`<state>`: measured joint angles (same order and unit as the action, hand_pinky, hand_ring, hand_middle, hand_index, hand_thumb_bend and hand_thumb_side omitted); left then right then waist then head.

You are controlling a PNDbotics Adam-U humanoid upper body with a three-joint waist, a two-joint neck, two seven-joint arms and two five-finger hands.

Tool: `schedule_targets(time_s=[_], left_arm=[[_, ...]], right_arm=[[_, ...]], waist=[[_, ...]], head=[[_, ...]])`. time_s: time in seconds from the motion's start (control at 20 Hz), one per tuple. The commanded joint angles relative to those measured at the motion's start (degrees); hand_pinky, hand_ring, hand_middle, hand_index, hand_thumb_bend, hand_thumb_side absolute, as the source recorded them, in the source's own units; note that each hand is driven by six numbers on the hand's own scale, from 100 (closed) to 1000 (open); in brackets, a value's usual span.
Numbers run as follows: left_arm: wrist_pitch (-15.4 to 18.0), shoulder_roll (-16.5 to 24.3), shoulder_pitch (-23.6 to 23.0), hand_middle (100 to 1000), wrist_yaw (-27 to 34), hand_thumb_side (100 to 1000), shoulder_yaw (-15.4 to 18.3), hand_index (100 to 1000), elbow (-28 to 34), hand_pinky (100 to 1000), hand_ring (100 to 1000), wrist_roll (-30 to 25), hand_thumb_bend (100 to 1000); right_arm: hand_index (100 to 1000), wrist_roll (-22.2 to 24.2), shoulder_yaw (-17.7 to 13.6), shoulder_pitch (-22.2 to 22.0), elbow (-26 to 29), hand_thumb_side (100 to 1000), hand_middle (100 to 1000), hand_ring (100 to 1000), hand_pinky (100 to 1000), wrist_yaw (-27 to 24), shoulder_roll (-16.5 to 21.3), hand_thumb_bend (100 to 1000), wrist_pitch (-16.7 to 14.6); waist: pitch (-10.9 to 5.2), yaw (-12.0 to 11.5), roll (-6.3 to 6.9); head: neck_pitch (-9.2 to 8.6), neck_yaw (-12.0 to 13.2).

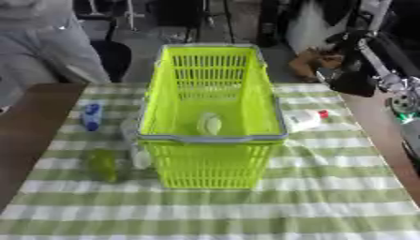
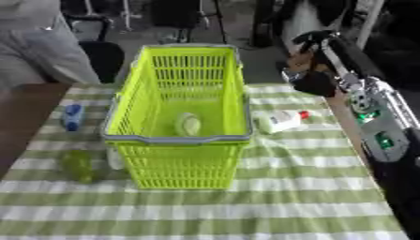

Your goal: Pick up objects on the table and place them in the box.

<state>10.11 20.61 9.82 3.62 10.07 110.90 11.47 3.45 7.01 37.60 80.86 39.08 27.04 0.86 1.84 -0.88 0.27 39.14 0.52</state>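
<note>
The lime-green basket [image 1: 212, 140] sits mid-bench on the green-and-white striped cloth [image 1: 328, 197], its long axis running from the near edge away toward the far edge, grey rim around the top. Down inside, on the basket floor toward the near end, lies a pale greenish-white object [image 2: 188, 124], roughly oval; what it is can't be made out.

Right of the basket, just beside its wall, there's a white bottle with a red cap [image 2: 281, 120] lying on its side. Its long axis runs across the bench, cap end pointing to the right and slightly away, base end close against the basket.

Over on the left side, a small blue-capped bottle [image 1: 91, 116] lies near the cloth's edge, its long axis running near to far. Closer in, a yellow-green translucent item [image 1: 103, 165] stands beside the basket's near-left corner, and a clear, pale object [image 1: 139, 158] sits between it and the basket wall, touching or nearly so.

The right hand [image 2: 313, 80] hangs at the upper right, raised above the bench's far right corner, well apart from the white bottle. It reads as a dark mass at the end of the black-and-silver arm [image 2: 369, 117]; whether its fingers are spread or curled can't be told, and nothing is seen in it.
</note>
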Motion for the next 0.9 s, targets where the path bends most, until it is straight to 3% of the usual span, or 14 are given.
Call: schedule_targets(time_s=[0.05,0.9], left_arm=[[0.11,0.85,0.36,692,0.3,1000,0.47,761,0.56,578,778,0.04,226],[0.09,0.89,0.42,691,0.43,1000,0.4,761,0.51,577,778,-0.11,227]], right_arm=[[818,0.41,-0.77,0.75,0.36,573,623,475,583,-0.52,1.77,430,-0.02],[826,1.03,-0.62,0.64,-0.09,577,624,476,584,-0.43,1.72,415,-0.1]], waist=[[-0.37,0.06,0.13],[-0.44,0.08,0.16]], head=[[-0.29,0.06],[-0.36,-0.12]])
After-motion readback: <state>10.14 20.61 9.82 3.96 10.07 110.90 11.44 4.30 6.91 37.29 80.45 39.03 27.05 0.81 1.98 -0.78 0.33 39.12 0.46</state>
